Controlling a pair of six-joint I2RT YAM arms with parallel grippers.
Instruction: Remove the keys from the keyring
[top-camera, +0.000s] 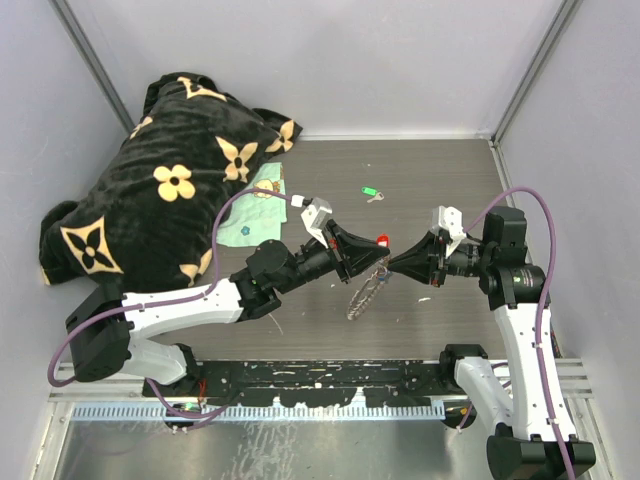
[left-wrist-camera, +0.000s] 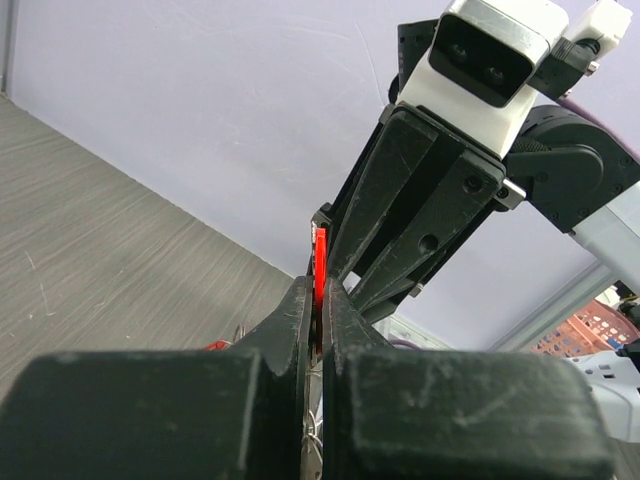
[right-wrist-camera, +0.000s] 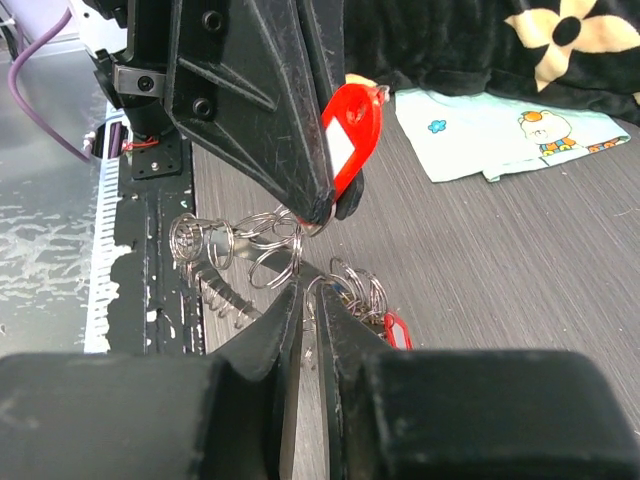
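Nearest the arm bases, the keyring (top-camera: 365, 291) hangs in the air above the table (top-camera: 450, 180), a silvery bumpy loop dangling under the point where the two grippers meet tip to tip. The left gripper (left-wrist-camera: 318, 292) has its jaws pressed tight on the tag of the red-tagged key (right-wrist-camera: 350, 135) and holds it edge-up, with the cluster of small split rings (right-wrist-camera: 262, 240) and the keyring hanging from it. The right gripper (right-wrist-camera: 308, 292) points straight at that cluster from the other side. Its jaws stand narrow, nearly together, with their tips right at the rings, and I cannot tell whether they pinch a ring or only touch it. A second red tag (right-wrist-camera: 397, 328) shows just beside those tips, so at least two keys look not yet off. Farther back, a green-tagged key (top-camera: 370, 190) lies alone on the table, well apart from the ring; I judge that one done. Beyond it to the left lie a pale green cloth (top-camera: 255, 215) and, farthest, a black flowered blanket (top-camera: 170, 180). By my reckoning the task is partly done: one key is free, and the red ones are left to work off the rings.
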